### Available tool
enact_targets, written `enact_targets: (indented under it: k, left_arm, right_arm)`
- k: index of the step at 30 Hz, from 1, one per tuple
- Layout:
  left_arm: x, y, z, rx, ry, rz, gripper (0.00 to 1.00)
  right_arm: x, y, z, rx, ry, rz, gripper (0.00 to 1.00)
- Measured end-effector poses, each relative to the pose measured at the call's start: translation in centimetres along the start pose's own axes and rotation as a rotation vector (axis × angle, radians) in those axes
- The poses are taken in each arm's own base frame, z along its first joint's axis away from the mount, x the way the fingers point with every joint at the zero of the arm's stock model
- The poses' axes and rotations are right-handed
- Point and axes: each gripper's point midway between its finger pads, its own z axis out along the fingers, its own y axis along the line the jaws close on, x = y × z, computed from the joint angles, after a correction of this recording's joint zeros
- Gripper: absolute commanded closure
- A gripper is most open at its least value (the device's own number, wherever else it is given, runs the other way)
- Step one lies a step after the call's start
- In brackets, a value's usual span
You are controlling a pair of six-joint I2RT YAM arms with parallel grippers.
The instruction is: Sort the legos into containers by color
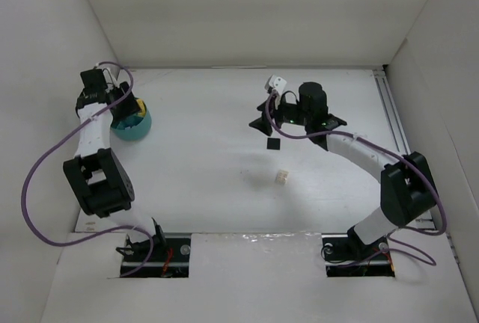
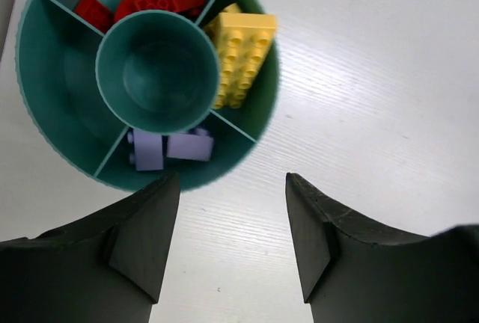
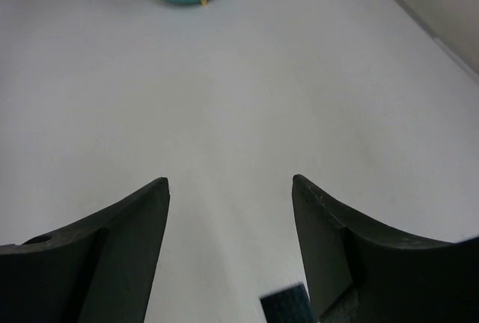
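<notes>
Peering past my spread left gripper (image 2: pixel 232 233), I see red bricks (image 2: pixel 157 0), yellow bricks (image 2: pixel 239 57), purple bricks (image 2: pixel 168 147) in the bowl (image 2: pixel 56 99); overhead, the arm (image 1: pixel 93 125) half masks it. Right gripper (image 3: pixel 230 241) spread, empty, far from the bowl.

The bowl (image 1: pixel 141 126) with bricks (image 2: pixel 239 54) in its compartments sits far left; the flat square (image 1: pixel 274 144) lies behind the lone brick (image 1: pixel 282 178).

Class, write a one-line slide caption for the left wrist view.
Left fingers, open, near a teal bowl holding red bricks, yellow bricks and purple bricks in separate compartments.
</notes>
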Motion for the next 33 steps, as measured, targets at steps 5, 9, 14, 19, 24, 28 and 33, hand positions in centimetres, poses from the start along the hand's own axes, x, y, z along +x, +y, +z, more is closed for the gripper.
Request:
enact_targets:
  k: [5,9,14,19,24,28,33]
  left_arm:
    - [-2.1,-4.1,-6.1,0.155,-0.176,0.056,0.37]
    - [-3.9,-8.8,-11.0,0.287,-0.307,0.143,0.34]
    - [-3.3,-10.9,-11.6,0.357,-0.306,0.169,0.33]
    - [-2.0,-10.3,-10.6,0.35,-0.265,0.149,0.33]
    - [-0.7,-10.6,-10.0,0.381,-0.225,0.148,0.33]
    - [-0.2,-11.2,-10.1,0.423,-0.206,0.153,0.33]
    - [0.3,-11.6,-9.4,0.456,-0.175,0.154,0.33]
  right_arm:
    - [4.9,-2.5,-4.5,0.025,0.215,-0.074,0.26]
    - [8.8,-2.6,-8.1,-0.016,0.449,-0.141,0.12]
    - [11.9,-1.3,-11.3,-0.082,0.661,-0.186,0.13]
    - [14.8,2.2,-12.9,-0.14,0.842,-0.211,0.14]
    - [16.2,4.8,-13.9,-0.292,0.875,-0.335,0.16]
    - [15.7,4.3,-15.9,-0.37,0.798,-0.571,0.16]
    - [16.5,4.0,-15.4,-0.59,0.736,-0.777,0.18]
